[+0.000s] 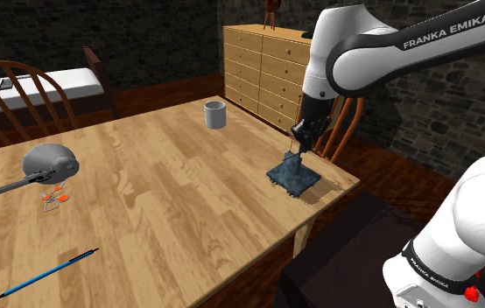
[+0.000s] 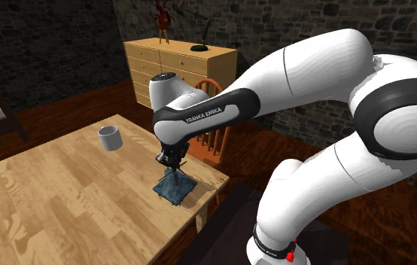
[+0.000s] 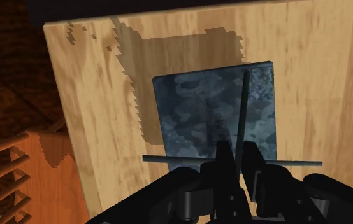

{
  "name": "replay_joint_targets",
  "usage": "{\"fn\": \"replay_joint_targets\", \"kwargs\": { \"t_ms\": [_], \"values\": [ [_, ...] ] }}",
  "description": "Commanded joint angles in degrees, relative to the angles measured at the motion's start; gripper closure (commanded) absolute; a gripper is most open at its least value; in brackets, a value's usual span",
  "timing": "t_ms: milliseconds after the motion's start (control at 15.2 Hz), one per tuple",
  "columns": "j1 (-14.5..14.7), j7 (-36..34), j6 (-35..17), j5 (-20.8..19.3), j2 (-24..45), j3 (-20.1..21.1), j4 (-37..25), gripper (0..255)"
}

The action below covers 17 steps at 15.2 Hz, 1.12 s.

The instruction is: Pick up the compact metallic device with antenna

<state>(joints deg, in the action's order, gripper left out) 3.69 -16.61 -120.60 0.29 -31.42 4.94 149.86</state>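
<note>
The device (image 1: 294, 176) is a flat, mottled blue-grey metallic box near the table's corner at the shoulder view's right; it also shows as the box (image 2: 174, 188) (image 3: 194, 114). A thin dark antenna (image 3: 243, 108) stands up from it, and a second thin rod lies crosswise by the fingers. My gripper (image 1: 297, 152) (image 2: 173, 167) (image 3: 239, 158) hangs straight above the box, fingers nearly together and clasping the upright antenna. The box looks to be on or just over the wood; I cannot tell which.
A grey mug (image 1: 215, 114) (image 2: 108, 138) stands further along the table (image 1: 171, 201). A grey lamp head (image 1: 50, 163), small orange bits (image 1: 54, 198) and a blue pencil (image 1: 46, 273) lie at the shoulder view's left. A wooden chair (image 1: 347, 131) and dresser (image 1: 263, 66) stand behind the corner.
</note>
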Motion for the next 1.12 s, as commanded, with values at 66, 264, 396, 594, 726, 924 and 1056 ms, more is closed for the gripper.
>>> {"fn": "replay_joint_targets", "kwargs": {
  "t_ms": [66, 264, 396, 594, 726, 924, 1056],
  "values": [
    [0.0, 0.1, 1.0, 0.0, -0.3, 0.0, -0.5, 255],
    [0.0, 0.2, 3.5, 0.0, -1.1, -0.1, -2.3, 255],
    [0.0, 0.2, 5.2, 0.0, -1.5, -0.2, -3.6, 255],
    [0.0, 0.3, 7.7, 0.0, -2.1, -0.3, -5.5, 255],
    [0.0, 0.4, 9.4, 0.0, -2.4, -0.3, -6.8, 255],
    [0.0, 0.5, 11.8, 0.0, -2.7, -0.4, -8.9, 255],
    [0.0, 0.5, 12.7, -0.1, -2.8, -0.5, -9.8, 255]
  ]
}}
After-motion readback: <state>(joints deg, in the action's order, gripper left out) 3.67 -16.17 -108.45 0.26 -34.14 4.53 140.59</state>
